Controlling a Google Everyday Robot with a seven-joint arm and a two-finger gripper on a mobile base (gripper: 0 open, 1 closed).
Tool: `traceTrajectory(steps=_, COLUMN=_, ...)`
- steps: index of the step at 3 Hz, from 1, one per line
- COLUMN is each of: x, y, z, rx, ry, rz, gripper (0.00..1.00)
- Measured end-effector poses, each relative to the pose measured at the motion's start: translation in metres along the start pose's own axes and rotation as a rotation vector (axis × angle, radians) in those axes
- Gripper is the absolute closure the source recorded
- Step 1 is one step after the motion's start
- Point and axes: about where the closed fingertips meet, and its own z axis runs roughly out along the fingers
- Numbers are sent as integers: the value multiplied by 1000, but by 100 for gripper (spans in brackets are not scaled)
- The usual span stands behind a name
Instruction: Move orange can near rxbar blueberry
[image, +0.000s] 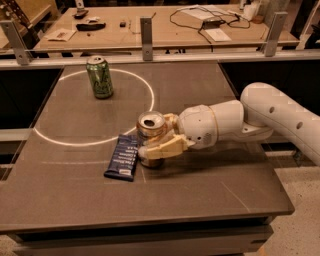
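Note:
The orange can (150, 134) stands upright at the middle of the dark table (200, 200), its silver top showing. My gripper (161, 135) comes in from the right and is opening around the can, with one tan finger (162, 148) across its front and the other behind it. The rxbar blueberry (123, 157), a flat navy bar with white text, lies on the table just left of the can, almost touching its base.
A green can (100, 76) stands at the back left inside a white circle (95, 142) drawn on the table. My white arm (280, 115) spans the right side. A rail and a cluttered workbench (150, 25) lie behind the table.

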Motion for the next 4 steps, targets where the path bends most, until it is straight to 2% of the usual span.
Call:
traceTrajectory(steps=1, x=0, y=-1, z=0, rx=3, ry=3, rz=-2, gripper=12)
traceTrajectory(steps=2, x=5, y=-12, z=-9, rx=42, ry=46, rz=-11, gripper=0)
traceTrajectory(steps=3, x=5, y=-30, z=-30, rx=111, ry=52, rz=7, gripper=0)
traceTrajectory(steps=4, x=5, y=-31, z=-32, rx=115, ry=52, rz=8, gripper=0)
